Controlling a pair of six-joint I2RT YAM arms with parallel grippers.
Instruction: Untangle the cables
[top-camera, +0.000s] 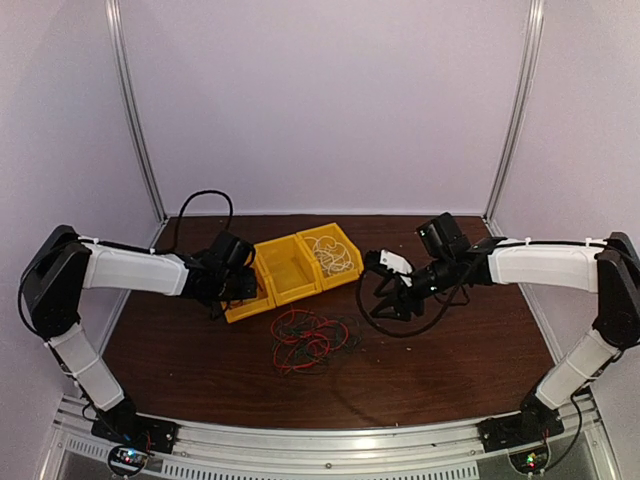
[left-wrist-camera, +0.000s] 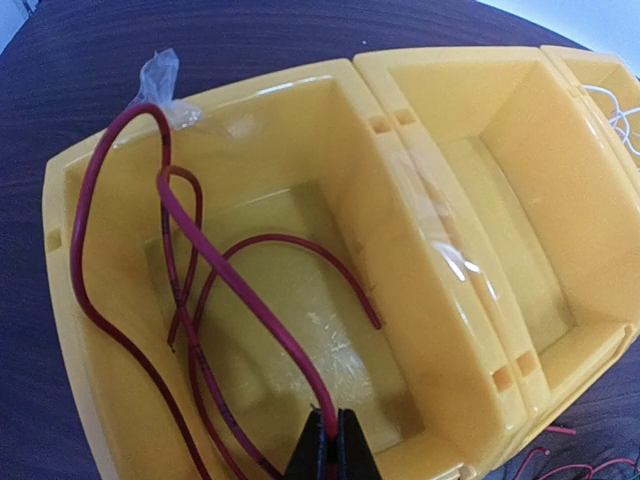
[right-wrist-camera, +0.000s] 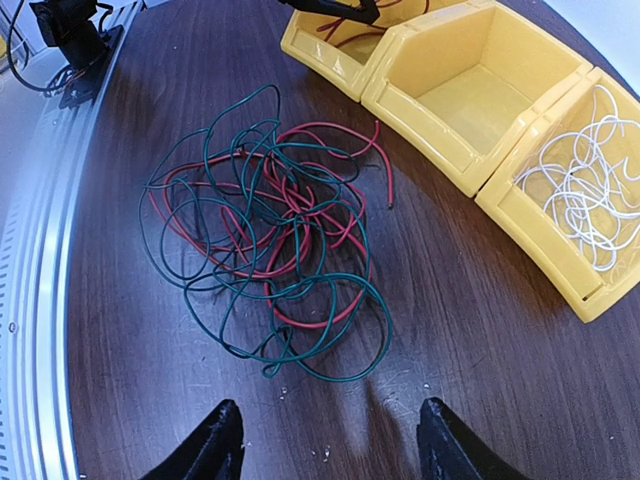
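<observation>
My left gripper (left-wrist-camera: 330, 440) is pinched shut on the red cable (left-wrist-camera: 240, 290), holding it over the left bin (left-wrist-camera: 60, 200). Most of that cable lies looped inside the bin, but one arc rides up over the far rim. My worry is that this wire looks springy. If I let go here, the raised arc could flip the cable back over the wall, and if I pull away with it caught in the fingers, I'd drag it all out.

On the table (right-wrist-camera: 480, 330) in front of the bins lies the tangle (right-wrist-camera: 270, 230), red and dark green strands in loose, open loops that cross each other many times. Pulling a single strand hard could cinch those crossings tight or tow the whole bundle along.

The right bin (right-wrist-camera: 540, 250) holds the white cable (right-wrist-camera: 580, 190) in a thin, curly heap.

My right gripper (right-wrist-camera: 330, 435) hovers near the tangle with its fingers spread apart and nothing between them.
</observation>
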